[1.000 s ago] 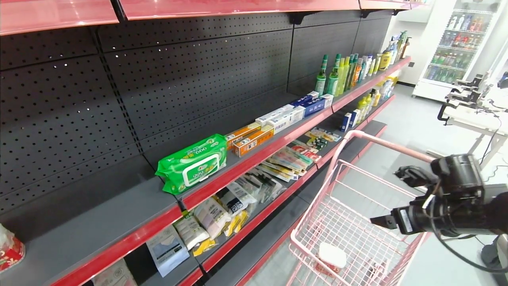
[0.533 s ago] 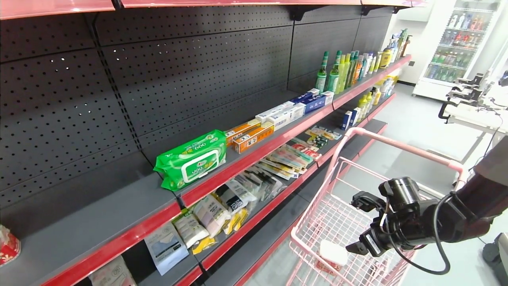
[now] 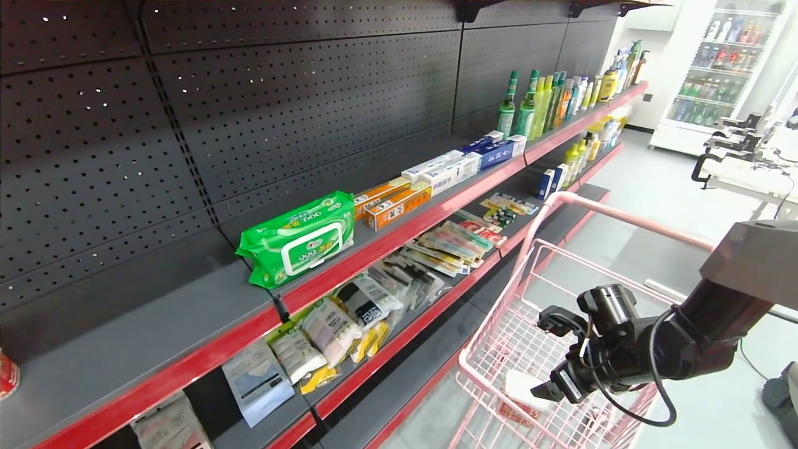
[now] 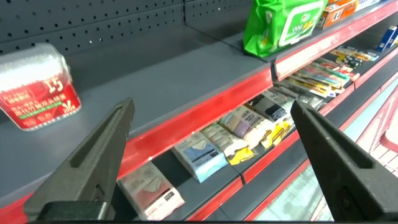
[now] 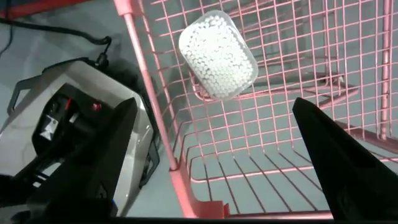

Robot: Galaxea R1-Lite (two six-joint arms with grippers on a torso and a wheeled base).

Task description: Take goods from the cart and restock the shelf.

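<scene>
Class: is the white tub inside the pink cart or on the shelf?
Inside: the tub lies on the cart's wire floor, apart from the open right gripper.

Red-labelled tub [image 3: 6, 376] mostly off-frame

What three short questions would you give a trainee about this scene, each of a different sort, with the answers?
1. True or false: the right gripper is shut on the white tub in the cart.
2. Where does the green pack lie? A: in the cart. B: on the shelf. C: on the floor.
3. Fill in the word: the wire of the cart is ____ in colour.

Key
1. False. The gripper is open, and the tub lies on the cart's bottom, not gripped.
2. B.
3. Pink.
</scene>
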